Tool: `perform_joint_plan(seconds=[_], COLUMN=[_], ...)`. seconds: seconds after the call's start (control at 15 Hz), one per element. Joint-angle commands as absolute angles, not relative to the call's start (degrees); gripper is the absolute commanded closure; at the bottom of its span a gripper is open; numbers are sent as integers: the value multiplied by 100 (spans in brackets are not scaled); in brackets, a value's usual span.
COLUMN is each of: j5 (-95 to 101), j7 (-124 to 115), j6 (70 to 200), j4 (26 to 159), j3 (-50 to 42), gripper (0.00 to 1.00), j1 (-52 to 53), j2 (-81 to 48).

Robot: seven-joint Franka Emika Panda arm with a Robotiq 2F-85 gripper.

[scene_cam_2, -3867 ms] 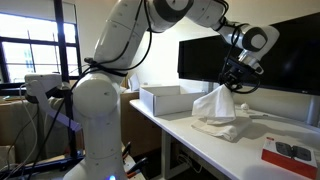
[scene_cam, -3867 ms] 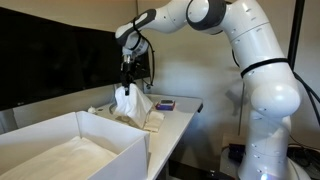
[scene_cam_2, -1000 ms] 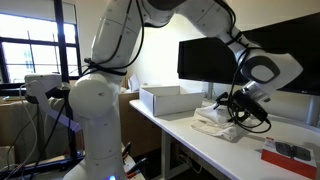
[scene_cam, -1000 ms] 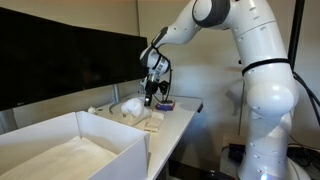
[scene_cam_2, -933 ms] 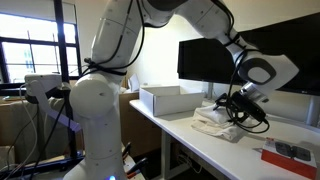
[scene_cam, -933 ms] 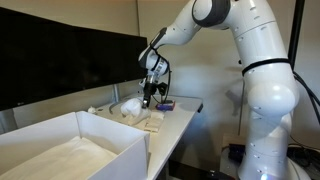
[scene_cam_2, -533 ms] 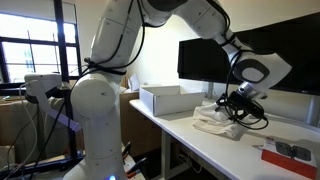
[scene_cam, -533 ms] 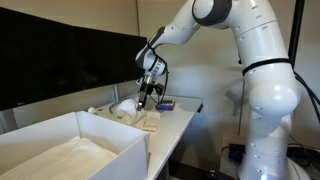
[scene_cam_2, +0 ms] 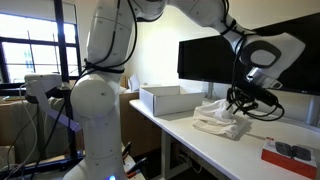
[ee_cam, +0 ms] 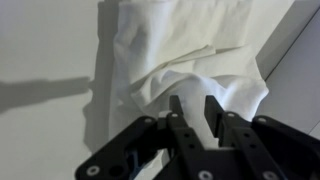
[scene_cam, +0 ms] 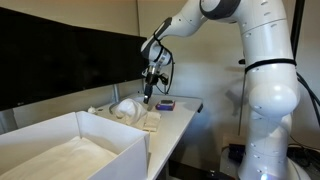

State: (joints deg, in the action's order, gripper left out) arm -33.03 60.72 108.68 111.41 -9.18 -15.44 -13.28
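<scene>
Wrist view: we look down past the pincer (ee_cam: 194, 112) onto a crumpled white cloth (ee_cam: 190, 45) lying on the pale bench (ee_cam: 40, 50). The two dark fingers (ee_cam: 176, 108) stand close together with only a narrow gap. A raised fold of the cloth runs up to their tips. White fabric shows in the gap, but we cannot tell whether it is actually pinched.

In both exterior views the cloth (scene_cam: 127, 108) (scene_cam_2: 218, 122) sits as a heap about midway along the bench (scene_cam_2: 230, 150), close to its back edge, below a dark monitor (scene_cam_2: 210, 55). The pincer (scene_cam: 150, 97) (scene_cam_2: 243, 103) hangs over the side of the heap that faces the red flat box (scene_cam_2: 290, 153). Black cables (scene_cam_2: 262, 110) loop around its wrist and blur its outline in an exterior view.

The red flat box lies nearer one end of the bench, well apart from the cloth. On the other side of the heap stands an open white box (scene_cam: 70, 150) (scene_cam_2: 168, 99), near the cloth but not touching it. Its tall walls hide part of the bench top in an exterior view. The monitor (scene_cam: 60, 65) is close behind the cloth along the back edge. The robot's white arm (scene_cam: 260, 60) reaches in from the front of the bench.
</scene>
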Motion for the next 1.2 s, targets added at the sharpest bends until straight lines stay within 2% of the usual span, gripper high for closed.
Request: perform_joint_plan(seconds=[0.0, 0.13, 0.2, 0.27, 0.33, 1.07, 1.13], j5=[-2718, -2649, -2715, -2813, -2870, -3043, -3054], j7=[5756, 5869, 5893, 5952, 5942, 5971, 6009], j6=[10569, 10314, 10177, 10084, 10068, 10969, 11124], j4=[11480, 11474, 11442, 11397, 11353, 11208, 11186], j3=[-980, -980, -970, -968, -953, -664, -631], gripper=[92, 97, 68, 71, 70, 1, 1], j1=[-1545, -1546, -1543, -1558, -1547, -1373, -1370], j2=[-824, -816, -839, -868, -919, -1300, -1333])
